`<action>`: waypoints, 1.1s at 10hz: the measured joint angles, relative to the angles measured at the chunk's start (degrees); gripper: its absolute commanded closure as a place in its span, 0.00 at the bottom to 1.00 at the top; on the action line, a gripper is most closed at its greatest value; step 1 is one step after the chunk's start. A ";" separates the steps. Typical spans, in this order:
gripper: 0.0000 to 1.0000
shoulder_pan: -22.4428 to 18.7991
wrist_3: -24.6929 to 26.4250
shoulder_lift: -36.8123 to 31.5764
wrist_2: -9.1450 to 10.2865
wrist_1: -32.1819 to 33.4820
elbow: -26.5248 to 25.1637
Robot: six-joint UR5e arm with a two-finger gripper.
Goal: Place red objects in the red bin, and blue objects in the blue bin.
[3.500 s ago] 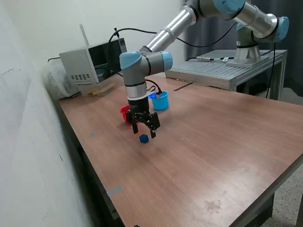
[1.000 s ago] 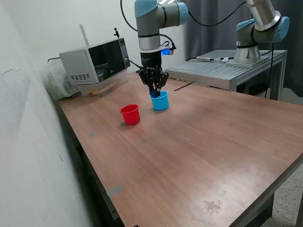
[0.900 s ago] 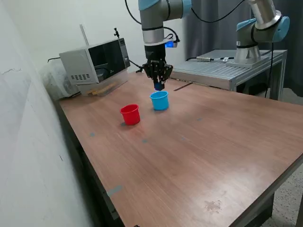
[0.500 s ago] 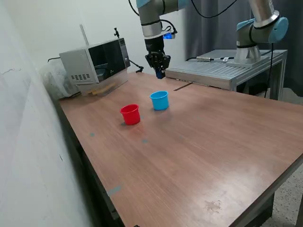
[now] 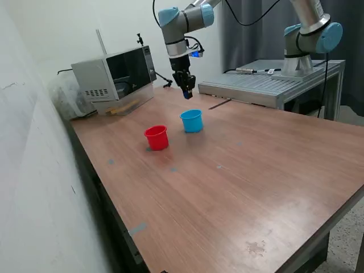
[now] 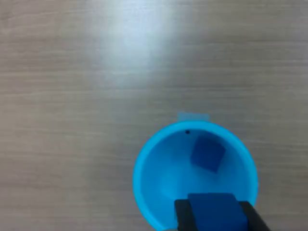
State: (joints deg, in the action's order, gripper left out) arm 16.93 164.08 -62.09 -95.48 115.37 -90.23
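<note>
On the brown tabletop (image 5: 256,170) a red cup (image 5: 156,137) stands beside a blue cup (image 6: 195,175) that holds one blue cube (image 6: 208,153). The end effector (image 5: 186,91), clamped on a second blue cube (image 6: 214,211), hangs high above the blue cup; it likely needs only to part its fingers.

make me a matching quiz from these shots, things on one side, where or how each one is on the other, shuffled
Things:
1. red cup
2. blue cup
3. held blue cube
4. end effector

Places or states:
A. clamped between the two fingers
B. raised above the table, shut on a cube
C. has one blue cube lying inside it
D. stands on the table at the exterior view's left of the other cup

Pairs: 1-D, 2-C, 3-A, 4-B
</note>
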 measured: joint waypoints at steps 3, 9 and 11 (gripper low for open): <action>1.00 0.22 0.05 0.27 0.03 4.19 -3.01; 0.00 0.10 0.09 2.74 -0.23 5.73 -3.03; 0.00 0.12 0.10 2.97 -0.34 5.70 -2.92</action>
State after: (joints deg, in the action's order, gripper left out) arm 17.05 164.18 -59.12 -95.82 121.06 -93.14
